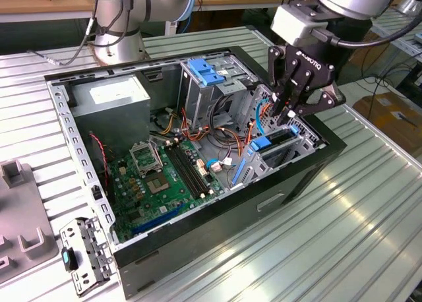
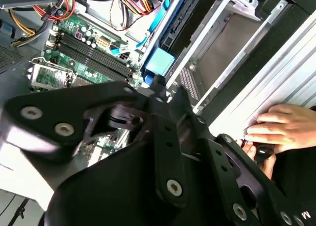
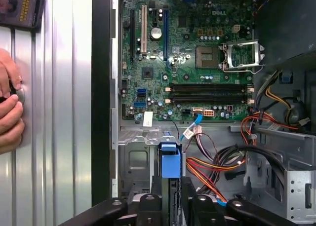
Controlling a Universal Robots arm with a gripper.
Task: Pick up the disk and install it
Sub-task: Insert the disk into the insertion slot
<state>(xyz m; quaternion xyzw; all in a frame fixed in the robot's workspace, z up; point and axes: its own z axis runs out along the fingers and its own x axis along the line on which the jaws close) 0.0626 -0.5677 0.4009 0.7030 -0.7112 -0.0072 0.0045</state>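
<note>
**Table** (image 1: 343,249): ribbed metal. It carried one open black case (image 1: 217,233), lying on its side with the interior exposed.

**Case, contents:**
- A green motherboard (image 1: 165,177) lay flat on the case floor, with a processor socket (image 1: 144,155) and black memory slots (image 1: 188,170).
- A grey power supply (image 1: 109,101) with a white label sat in the far corner, at the exterior view's left.
- A metal cage (image 1: 217,101) with a blue latch (image 1: 206,72) stood against the far wall.
- Red, orange and blue cables (image 1: 221,127) lay loose between the cage and the motherboard.
- A metal bay (image 1: 304,138) occupied the corner at the exterior view's right.

**Bay, contents:** the disk (image 1: 269,142) stood on edge inside it. Its blue handle faced the motherboard, and a blue rail ran along its side in the second wrist view (image 2: 170,26). In the first wrist view the handle (image 3: 170,162) sat just beside the bay's sheet-metal frame.

**Gripper** (image 1: 285,117): black, directly above the bay and pointing down into it. The fingers (image 3: 159,199) were narrow, partly open and closing just above the disk, not yet holding it.

**Off the case, on the table:**
- A grey fixture (image 1: 23,229) lay at the exterior view's left.
- A metal bracket (image 1: 84,256) with a dark tab lay near the case's near corner.
- A person's hand (image 2: 284,127) rested just beside the case's outer wall on the bay side, closed round a small dark object. It was also seen in the first wrist view (image 3: 7,107).
</note>
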